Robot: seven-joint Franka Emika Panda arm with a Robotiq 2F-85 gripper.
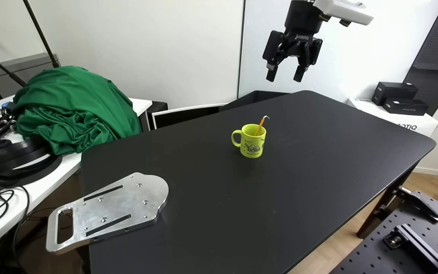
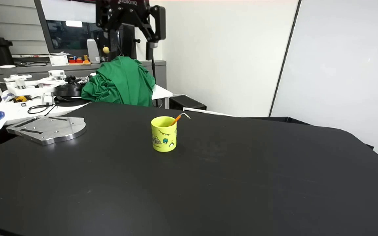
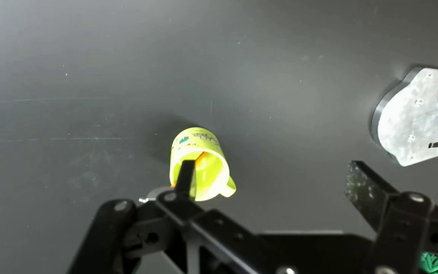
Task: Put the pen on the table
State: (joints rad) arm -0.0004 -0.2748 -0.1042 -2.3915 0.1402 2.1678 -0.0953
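Note:
The pen, a thin orange stick with a pale bent tip, leans inside a yellow-green mug, tip above the rim. It shows in both exterior views [image 1: 259, 126] [image 2: 176, 120] and partly in the wrist view [image 3: 201, 158], where a finger hides its middle. The mug [image 1: 251, 146] stands upright on the black table [image 1: 337, 152], and shows also in an exterior view [image 2: 163, 139] and the wrist view [image 3: 216, 177]. My gripper [image 1: 284, 74] is open and empty, high above the table and apart from mug and pen. It shows open in the wrist view [image 3: 272, 175].
A silver metal plate [image 1: 116, 205] with a handle slot lies at a table edge and sticks out past it. A cluttered white desk with a green cloth [image 1: 74, 106] stands beside the table. White walls [image 2: 228, 55] rise behind.

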